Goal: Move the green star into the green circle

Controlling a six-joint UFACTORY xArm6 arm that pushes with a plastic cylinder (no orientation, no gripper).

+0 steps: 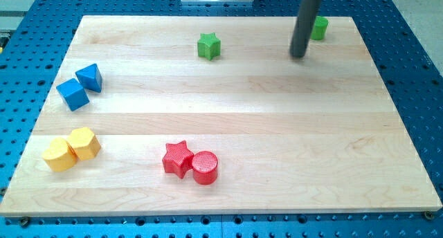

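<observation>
With no claw fitted, nothing is held: my tip [298, 56] is set just left of the green circle [319, 28], and the green star [208, 46], far left, could be glanced off-line.

A pale wooden board [228, 127] sits on a blue perforated bench [415, 72]. On the board: green star [208, 46] near the top, green circle [319, 28] at top right, two blue blocks [80, 86] touching at left, two yellow blocks [71, 149] touching at lower left — red star [177, 158] against red cylinder [205, 167] near the bottom.
</observation>
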